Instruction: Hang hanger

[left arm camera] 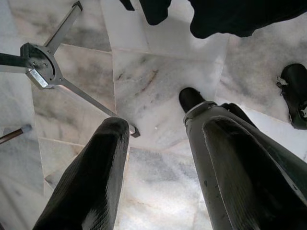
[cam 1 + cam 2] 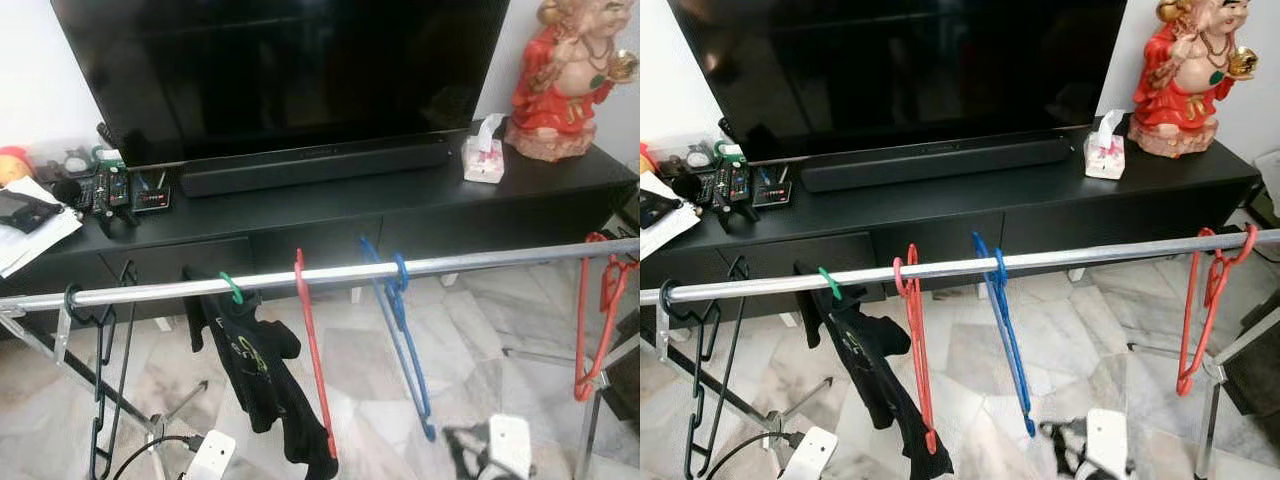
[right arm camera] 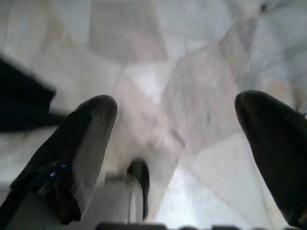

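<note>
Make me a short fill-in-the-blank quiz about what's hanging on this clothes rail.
1. The black garment hangs from the hanger with the ____ hook.
2. Between the two red hangers on the rail hangs a ____ hanger.
3. The tissue box stands beside a red ____ on the TV cabinet.

Missing words: green; blue; statue

Even, soft daylight over the head views, reasonably sharp, a touch grainy. The television screen (image 2: 290,70) stays deep black with faint reflections, and the metal rail (image 2: 330,272) catches a pale sheen. The marble floor (image 1: 158,100) comes up bright and crisp in the left wrist view. The right wrist view is smeared, probably motion blur, washed out and pale.
</note>
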You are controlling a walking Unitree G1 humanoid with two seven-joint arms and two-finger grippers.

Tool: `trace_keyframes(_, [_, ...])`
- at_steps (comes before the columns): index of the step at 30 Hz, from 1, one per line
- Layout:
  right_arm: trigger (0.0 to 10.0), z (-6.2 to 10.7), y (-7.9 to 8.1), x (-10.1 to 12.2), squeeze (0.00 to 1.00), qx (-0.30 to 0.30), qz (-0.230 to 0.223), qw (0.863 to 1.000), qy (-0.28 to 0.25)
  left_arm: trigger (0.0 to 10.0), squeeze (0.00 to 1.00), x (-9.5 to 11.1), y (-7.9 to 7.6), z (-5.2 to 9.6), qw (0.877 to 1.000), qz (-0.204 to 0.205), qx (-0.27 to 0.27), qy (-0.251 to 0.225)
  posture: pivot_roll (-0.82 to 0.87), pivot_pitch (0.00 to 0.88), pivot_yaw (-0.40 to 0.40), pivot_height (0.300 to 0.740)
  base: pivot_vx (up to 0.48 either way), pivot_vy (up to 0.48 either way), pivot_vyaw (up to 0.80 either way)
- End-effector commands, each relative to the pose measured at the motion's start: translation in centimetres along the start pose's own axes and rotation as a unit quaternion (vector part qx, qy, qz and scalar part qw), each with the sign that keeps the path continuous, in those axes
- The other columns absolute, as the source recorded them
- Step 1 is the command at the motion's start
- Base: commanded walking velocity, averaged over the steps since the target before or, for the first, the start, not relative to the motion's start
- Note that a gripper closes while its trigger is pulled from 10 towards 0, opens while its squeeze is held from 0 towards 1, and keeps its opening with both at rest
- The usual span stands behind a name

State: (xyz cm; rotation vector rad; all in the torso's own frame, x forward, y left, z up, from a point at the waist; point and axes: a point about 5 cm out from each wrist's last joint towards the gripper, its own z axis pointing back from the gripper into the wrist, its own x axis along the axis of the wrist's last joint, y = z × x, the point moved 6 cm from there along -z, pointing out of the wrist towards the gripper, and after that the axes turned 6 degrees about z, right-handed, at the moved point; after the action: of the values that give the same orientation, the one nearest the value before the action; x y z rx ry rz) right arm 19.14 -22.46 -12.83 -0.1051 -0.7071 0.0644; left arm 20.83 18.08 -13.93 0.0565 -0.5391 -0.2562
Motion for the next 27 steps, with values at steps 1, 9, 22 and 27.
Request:
trace_keyframes(1, [10.0,0.5,1.6,-2.9,0.00,0.038,0.048,0.997,0.053,10.0,0.00,-0.5,0.4,0.1,1.000,0.004,0.012,0.007,-0.15,0.000,-0.003,0.740,0.000,0.000,0.00])
trace_keyframes(9, [10.0,0.9,0.5,-4.5,0.00,0.025,0.032,0.996,0.085,10.0,0.00,-1.2,1.0,0.2,0.996,0.074,0.054,0.011,-0.09,0.000,-0.058,0.740,0.000,0.000,0.00])
trace_keyframes(22, [10.0,-0.2,0.7,-2.4,0.00,0.033,0.049,0.995,0.082,10.0,0.00,-1.7,3.3,0.5,0.990,0.097,0.102,0.020,0.01,0.000,-0.047,0.740,0.000,0.000,0.00])
trace_keyframes(27, [10.0,-0.4,1.6,-2.1,0.00,0.036,0.037,0.995,0.087,10.0,0.00,-2.2,4.5,0.8,0.989,0.097,0.114,0.023,0.03,0.000,-0.035,0.740,0.000,0.000,0.00])
